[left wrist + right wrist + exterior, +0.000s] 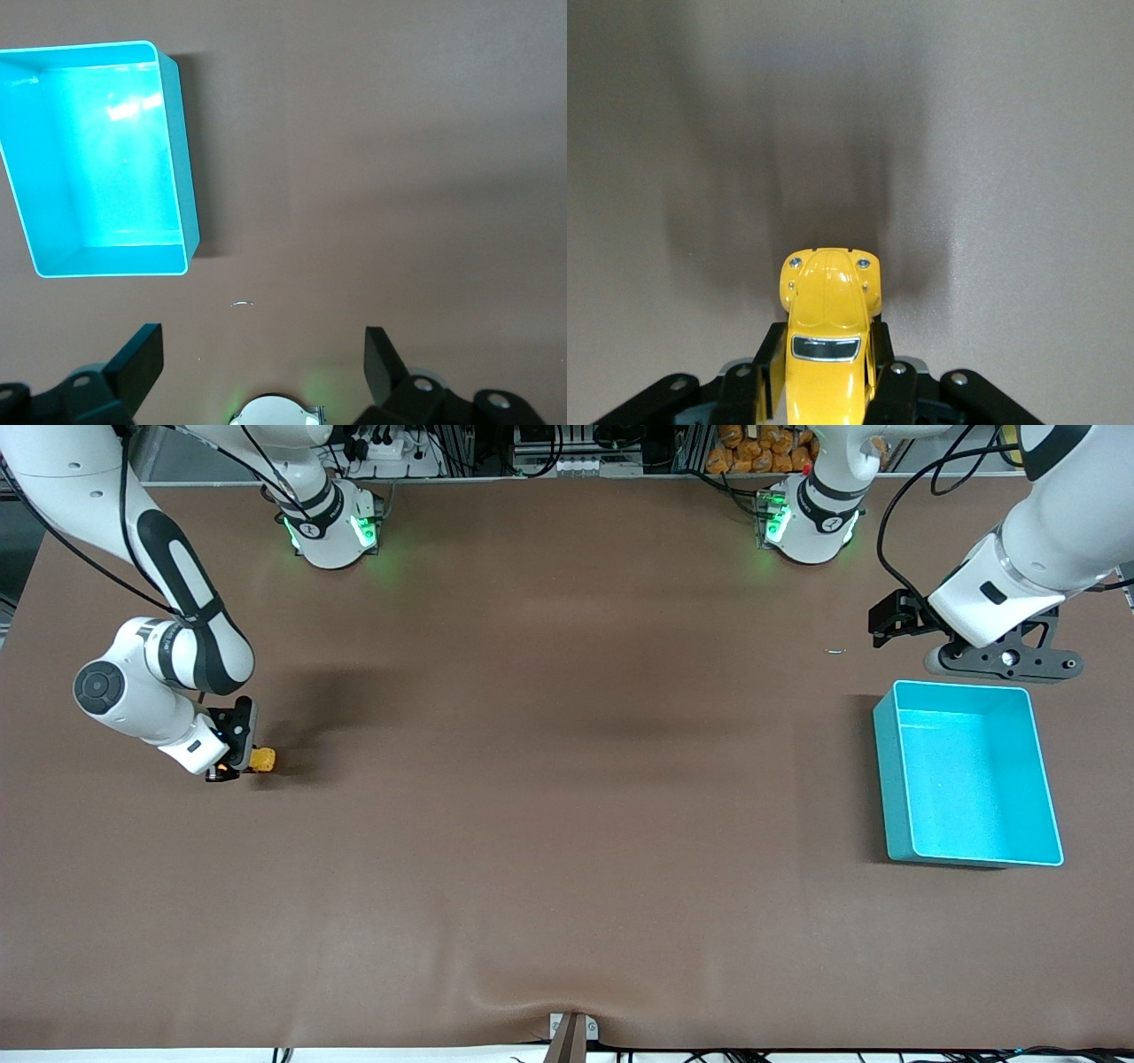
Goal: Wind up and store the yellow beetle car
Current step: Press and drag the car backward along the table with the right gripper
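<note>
While the bin (967,774) sits at the table's three o'clock beneath the waiting, wide-open left gripper (264,365), the right gripper (232,755) at nine o'clock pinches the car (827,341) by its flanks; likely light, hard, slippery.

One yellow beetle car (262,759), one teal bin (889,779), two arms.

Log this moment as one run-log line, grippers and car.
right gripper: shut on yellow beetle car, low over table | left gripper: open, waiting beside teal bin | car not yet stored
</note>
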Controlling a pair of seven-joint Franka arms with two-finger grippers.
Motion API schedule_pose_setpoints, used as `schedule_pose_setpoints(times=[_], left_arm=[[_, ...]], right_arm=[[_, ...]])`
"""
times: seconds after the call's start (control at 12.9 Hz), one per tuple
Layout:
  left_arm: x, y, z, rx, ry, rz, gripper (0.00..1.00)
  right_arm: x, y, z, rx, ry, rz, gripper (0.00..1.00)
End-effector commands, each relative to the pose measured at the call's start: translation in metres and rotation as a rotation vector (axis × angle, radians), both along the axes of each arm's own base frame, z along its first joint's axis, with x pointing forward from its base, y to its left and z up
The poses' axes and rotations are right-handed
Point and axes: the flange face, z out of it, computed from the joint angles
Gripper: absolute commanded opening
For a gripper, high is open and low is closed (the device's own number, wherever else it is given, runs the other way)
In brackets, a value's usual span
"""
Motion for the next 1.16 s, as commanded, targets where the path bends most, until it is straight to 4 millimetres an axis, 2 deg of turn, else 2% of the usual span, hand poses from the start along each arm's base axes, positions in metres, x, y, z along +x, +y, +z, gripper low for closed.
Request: schedule_pose_setpoints(times=[0.0,0.62,0.85,0.93,1.01,1.08], left_arm=[[0.002,-0.002,0.004,0.018,-0.015,0.005,1.00],[0.004,0.001,0.002,0.017,-0.011,0.011,1.00],[0.005,0.003,0.000,0.017,-0.007,0.014,1.00],[0.005,0.003,0.000,0.016,-0.008,0.014,1.00],[0.005,0.003,0.000,0.017,-0.007,0.014,1.00],[0.005,0.003,0.000,0.015,-0.006,0.014,1.00]], right_arm=[[-0.004,-0.012,-0.052,-0.002,0.040,0.016,0.19],[-0.005,-0.036,-0.055,0.001,0.046,0.007,0.19],[-0.003,-0.047,-0.056,0.002,0.045,0.009,0.23],[-0.004,-0.048,-0.056,0.003,0.046,0.006,0.28],[-0.002,-0.049,-0.055,0.001,0.042,0.003,0.37],[0.002,-0.051,-0.051,0.000,0.032,-0.010,0.63]])
